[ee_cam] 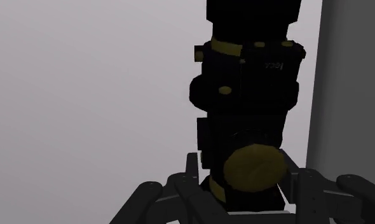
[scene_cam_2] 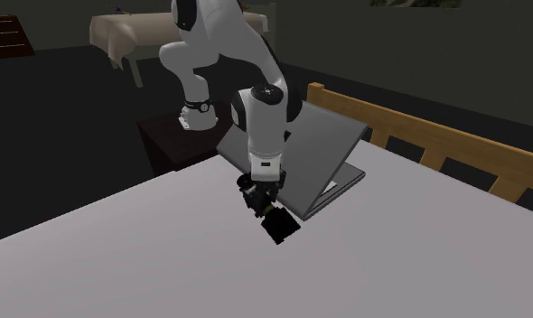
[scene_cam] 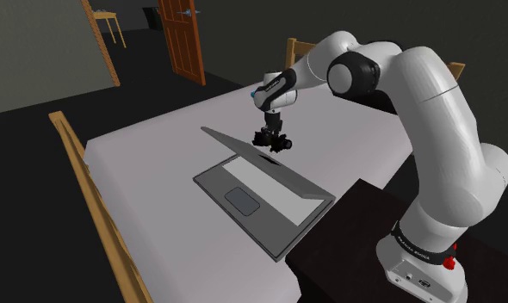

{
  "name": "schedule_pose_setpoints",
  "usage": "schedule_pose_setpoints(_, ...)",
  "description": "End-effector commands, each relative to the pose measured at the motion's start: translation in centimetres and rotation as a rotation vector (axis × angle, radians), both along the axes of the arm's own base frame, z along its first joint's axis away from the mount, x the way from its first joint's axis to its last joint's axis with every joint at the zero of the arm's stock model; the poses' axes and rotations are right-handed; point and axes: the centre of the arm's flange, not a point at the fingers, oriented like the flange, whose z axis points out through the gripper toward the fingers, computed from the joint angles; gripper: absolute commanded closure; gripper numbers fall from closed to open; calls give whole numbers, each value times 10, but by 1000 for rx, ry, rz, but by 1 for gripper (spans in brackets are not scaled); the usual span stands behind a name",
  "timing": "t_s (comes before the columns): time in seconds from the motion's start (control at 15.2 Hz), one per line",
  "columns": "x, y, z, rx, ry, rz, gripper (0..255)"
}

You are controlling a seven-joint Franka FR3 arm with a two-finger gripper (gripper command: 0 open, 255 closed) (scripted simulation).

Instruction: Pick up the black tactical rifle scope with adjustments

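The black rifle scope point(scene_cam: 274, 139) with yellow-marked adjustment knobs hangs under my gripper point(scene_cam: 272, 127), just beyond the far edge of an open grey laptop point(scene_cam: 261, 194). In the second exterior view the gripper point(scene_cam_2: 258, 194) clasps the scope point(scene_cam_2: 278, 224) near one end, and the scope's other end tilts down close to the white surface point(scene_cam_2: 147, 262). From the wrist, the scope point(ee_cam: 246, 83) runs away from the hand between the two black fingers point(ee_cam: 191, 175), which press on its sides. My gripper point(ee_cam: 243, 188) is shut on it. Whether the low end touches the surface is unclear.
The laptop's lid point(scene_cam_2: 323, 135) leans back behind the gripper. A wooden rail point(scene_cam: 89, 185) borders the white surface on the shoulder view's left. My stand is a dark box point(scene_cam: 356, 250). A wooden door point(scene_cam: 182, 39) and a small table point(scene_cam: 108, 24) lie far off.
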Motion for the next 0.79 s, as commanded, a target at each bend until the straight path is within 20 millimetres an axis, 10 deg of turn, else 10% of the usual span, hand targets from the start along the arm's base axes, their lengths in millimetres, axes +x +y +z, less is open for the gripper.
schedule_pose_setpoints(0.0,0,0,10,0,-1,0,255)
schedule_pose_setpoints(0.73,0,0,68,0,-1,0,255)
